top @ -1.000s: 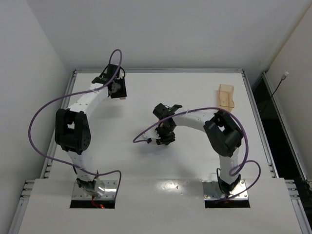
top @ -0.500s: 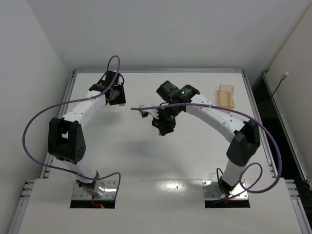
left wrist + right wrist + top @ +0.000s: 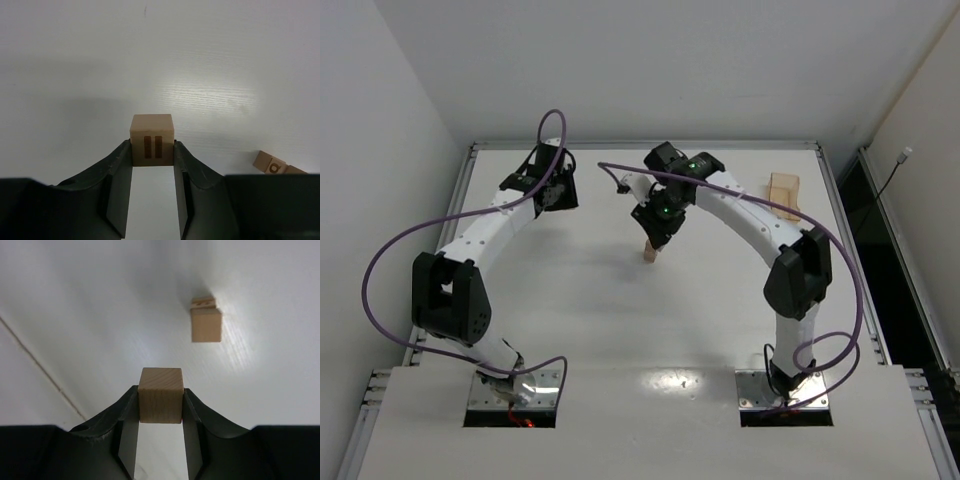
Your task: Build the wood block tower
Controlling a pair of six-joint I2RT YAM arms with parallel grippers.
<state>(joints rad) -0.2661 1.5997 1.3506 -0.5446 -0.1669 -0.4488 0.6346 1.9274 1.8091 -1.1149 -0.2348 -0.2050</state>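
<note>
Right gripper (image 3: 160, 395) on a wood block (image 3: 160, 407), apart from tower (image 3: 205, 326), mid-table (image 3: 580, 300).

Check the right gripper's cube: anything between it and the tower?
Nothing visible. The right gripper grips the cube, and the tower stands ahead of it in the wrist view with no object between.

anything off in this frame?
Nothing stands out. The left claw grips a marked wood block squarely, right claw a plain wood block. The tower stands apart from both, seemingly upright. Two loose blocks lie angled off to the right of the left claw, not yet stacked.
</note>
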